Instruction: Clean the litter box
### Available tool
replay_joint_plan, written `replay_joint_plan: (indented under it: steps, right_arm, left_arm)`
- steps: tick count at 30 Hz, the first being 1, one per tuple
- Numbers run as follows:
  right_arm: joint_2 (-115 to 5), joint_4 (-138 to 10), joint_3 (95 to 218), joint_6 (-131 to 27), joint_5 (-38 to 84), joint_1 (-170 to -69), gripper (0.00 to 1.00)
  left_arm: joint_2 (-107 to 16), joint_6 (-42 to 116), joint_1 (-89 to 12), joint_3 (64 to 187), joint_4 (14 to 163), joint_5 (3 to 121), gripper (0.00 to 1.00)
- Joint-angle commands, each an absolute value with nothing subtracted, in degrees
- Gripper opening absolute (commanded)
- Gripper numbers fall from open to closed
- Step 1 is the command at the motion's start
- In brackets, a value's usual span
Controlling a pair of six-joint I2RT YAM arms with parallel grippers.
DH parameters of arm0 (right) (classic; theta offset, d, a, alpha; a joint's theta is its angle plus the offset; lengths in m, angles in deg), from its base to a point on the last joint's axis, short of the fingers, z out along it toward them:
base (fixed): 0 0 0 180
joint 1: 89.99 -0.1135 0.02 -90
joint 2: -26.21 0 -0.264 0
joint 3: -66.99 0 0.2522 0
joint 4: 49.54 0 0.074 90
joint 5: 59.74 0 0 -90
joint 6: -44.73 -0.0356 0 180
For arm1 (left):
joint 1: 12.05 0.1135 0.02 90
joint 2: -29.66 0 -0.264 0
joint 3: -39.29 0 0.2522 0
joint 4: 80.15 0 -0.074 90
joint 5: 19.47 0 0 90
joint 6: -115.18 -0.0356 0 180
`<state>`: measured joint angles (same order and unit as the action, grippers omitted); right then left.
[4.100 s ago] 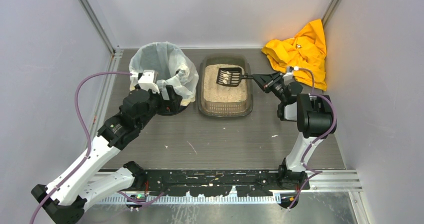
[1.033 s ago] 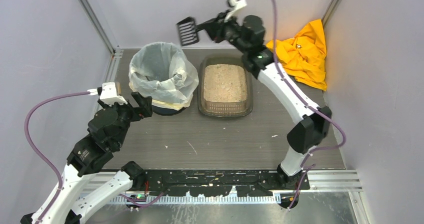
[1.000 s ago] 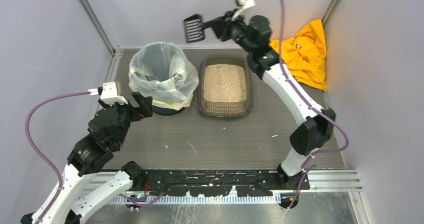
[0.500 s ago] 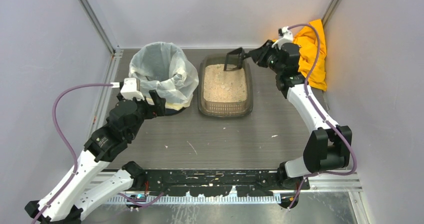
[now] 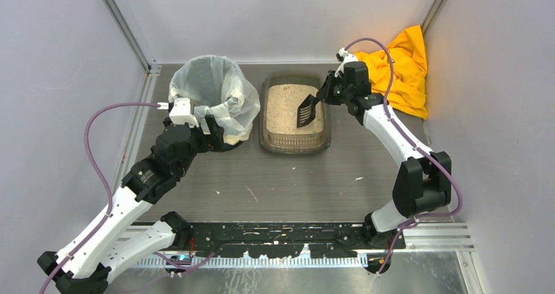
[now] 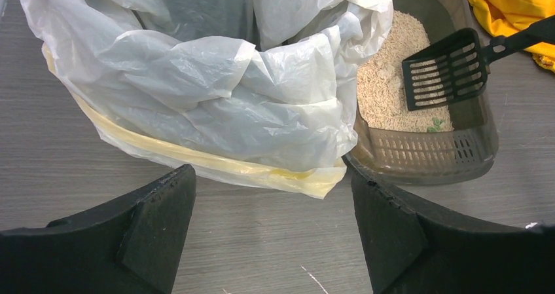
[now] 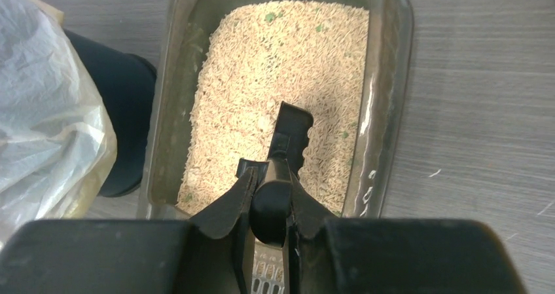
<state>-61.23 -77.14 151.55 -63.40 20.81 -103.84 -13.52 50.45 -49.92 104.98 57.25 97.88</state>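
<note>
The litter box (image 5: 264, 134), a shallow brown-grey tray of pale granules, sits right of the bin. It also shows in the left wrist view (image 6: 425, 158) and the right wrist view (image 7: 387, 104). My right gripper (image 5: 322, 97) is shut on the handle of the black slotted scoop (image 5: 305, 111). It holds the blade tilted down over the granules at the tray's right side. In the right wrist view the gripper (image 7: 269, 196) clamps the handle and the scoop (image 7: 292, 131) points into the litter. My left gripper (image 5: 214, 131) is open and empty by the bin's near side, as the left wrist view (image 6: 271, 228) shows.
The round bin with a white bag liner (image 5: 213, 97) stands left of the tray, and it fills the left wrist view (image 6: 216, 78). A yellow cloth (image 5: 396, 68) lies at the back right corner. Small white specks dot the table (image 5: 294, 183).
My right arm swung the scoop from high above the bin back right and down into the litter box. My left arm moved forward, closer to the bin.
</note>
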Motion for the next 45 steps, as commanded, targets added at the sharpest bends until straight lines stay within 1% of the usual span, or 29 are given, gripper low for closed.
replay_joint_plan:
  steps: [1,7,21,26,32,37,41,45]
  right_arm:
    - [-62.60,-77.06,156.22,-60.26,25.85,-104.13,0.01]
    - [-67.14,-76.41,158.37,-60.30,26.15,-104.14,0.01]
    - [-74.01,-72.61,162.37,-64.63,19.66,-104.53,0.01]
    - [-72.59,-71.76,162.37,-65.35,19.67,-104.28,0.01]
    - [-69.74,-68.03,160.77,-68.27,15.80,-101.89,0.01]
    - [-71.00,-67.71,160.05,-68.94,14.21,-101.09,0.01]
    - [-70.86,-61.31,156.00,-73.31,11.00,-99.77,0.01]
    - [-70.12,-57.93,154.72,-76.58,7.73,-97.78,0.01]
  left_arm:
    - [-13.54,50.37,-49.84,105.35,61.95,97.76,0.88]
    - [-13.85,49.29,-49.85,105.34,61.59,99.45,0.88]
    - [-14.77,48.56,-49.76,105.24,61.55,100.59,0.88]
    - [-14.19,48.42,-49.83,104.96,61.25,101.26,0.88]
    - [-15.30,48.38,-49.76,104.90,61.90,100.68,0.87]
    - [-15.45,48.38,-49.76,104.66,62.09,100.50,0.87]
    - [-15.35,48.38,-49.76,104.63,61.78,100.67,0.87]
    - [-15.45,48.38,-49.77,104.53,61.95,100.51,0.87]
